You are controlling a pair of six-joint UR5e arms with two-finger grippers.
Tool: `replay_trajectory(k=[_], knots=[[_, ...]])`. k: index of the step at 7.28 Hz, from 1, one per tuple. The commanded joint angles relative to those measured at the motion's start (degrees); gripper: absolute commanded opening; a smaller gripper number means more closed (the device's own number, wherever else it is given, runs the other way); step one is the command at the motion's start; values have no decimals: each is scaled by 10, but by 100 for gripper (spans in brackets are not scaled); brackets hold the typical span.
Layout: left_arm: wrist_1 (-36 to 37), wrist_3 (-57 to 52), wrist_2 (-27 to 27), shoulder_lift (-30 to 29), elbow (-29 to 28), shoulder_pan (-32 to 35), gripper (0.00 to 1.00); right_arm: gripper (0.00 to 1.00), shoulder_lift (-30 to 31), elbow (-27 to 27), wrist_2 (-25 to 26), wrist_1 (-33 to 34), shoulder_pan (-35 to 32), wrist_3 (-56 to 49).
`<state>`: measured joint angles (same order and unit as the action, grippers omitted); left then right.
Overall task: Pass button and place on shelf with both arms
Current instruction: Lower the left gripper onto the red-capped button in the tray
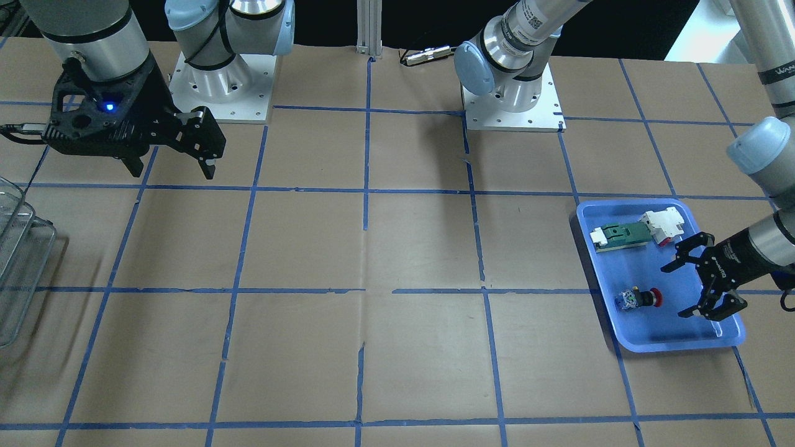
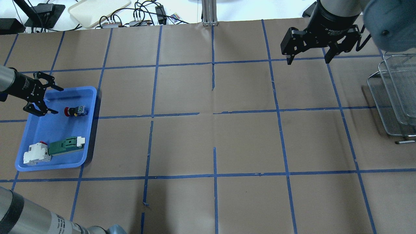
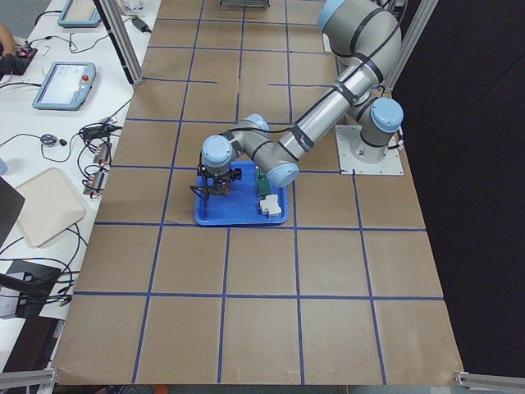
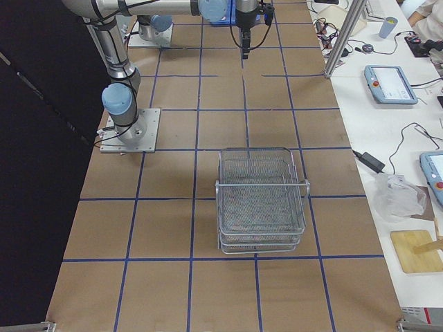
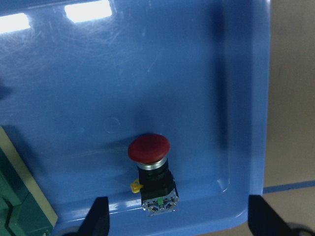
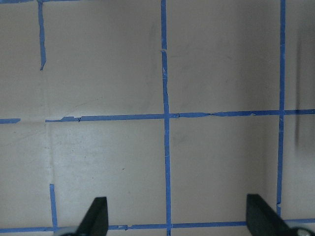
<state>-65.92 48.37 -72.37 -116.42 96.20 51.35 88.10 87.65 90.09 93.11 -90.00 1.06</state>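
– Button point(image 5: 150, 169) position?
– On its side in blue tray point(image 5: 246, 98), left end of bench point(image 2: 247, 143).
– Tool states?
– Left gripper point(image 2: 59, 100): fully open, empty, just beside button. Right gripper point(image 2: 308, 62): fully open, empty, raised above bench.

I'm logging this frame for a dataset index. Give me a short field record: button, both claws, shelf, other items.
button: red-capped push-button switch lying on its side in the blue plastic tray, ungrasped
left claw: open, over the tray, by the button's cap
right claw: open, empty, above the table
shelf: silver wire-mesh rack, on the robot's right
other items: green-and-white flat part, white block with red bit, both in tray
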Motion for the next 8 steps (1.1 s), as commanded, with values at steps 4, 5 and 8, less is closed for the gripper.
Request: replay_trajectory(k=[4, 5, 8], knots=[[-1, 3, 31, -41, 8, -20, 100, 100, -1, 1, 0, 0, 0, -1], [-2, 2, 30, -43, 8, -20, 100, 100, -1, 1, 0, 0, 0, -1], [-3, 2, 29, -54, 8, -20, 100, 100, -1, 2, 0, 3, 0, 0]])
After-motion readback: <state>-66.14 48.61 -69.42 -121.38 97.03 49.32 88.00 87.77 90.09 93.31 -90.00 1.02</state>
